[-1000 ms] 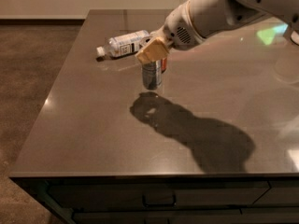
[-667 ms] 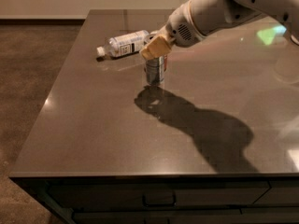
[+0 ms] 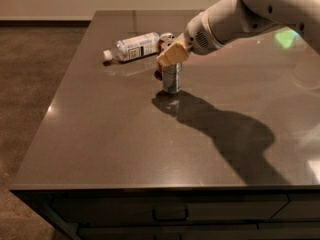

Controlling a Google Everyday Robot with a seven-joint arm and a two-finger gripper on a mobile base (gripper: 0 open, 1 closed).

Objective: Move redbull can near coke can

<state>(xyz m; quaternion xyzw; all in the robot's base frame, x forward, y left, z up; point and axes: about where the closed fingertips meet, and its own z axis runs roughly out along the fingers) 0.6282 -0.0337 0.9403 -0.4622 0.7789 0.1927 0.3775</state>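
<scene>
The redbull can (image 3: pixel 171 79), slim and silver-grey, stands upright at or just above the dark table (image 3: pixel 115 134). My gripper (image 3: pixel 172 58), with tan fingers (image 3: pixel 170 55), comes down from the upper right and is opening at the can's top. The coke can (image 3: pixel 165 37), red with a silver top, is just behind the gripper, mostly hidden by it. The redbull can is a short gap in front of the coke can.
A clear plastic bottle with a white label (image 3: pixel 132 46) lies on its side left of the coke can. The table's left edge (image 3: pixel 55 96) drops to a brown carpet floor. Drawers (image 3: pixel 170 214) run under the front edge. The arm's shadow falls across the right half.
My gripper has carried the redbull can a little to the right across the table, staying just in front of the bottle and the coke can.
</scene>
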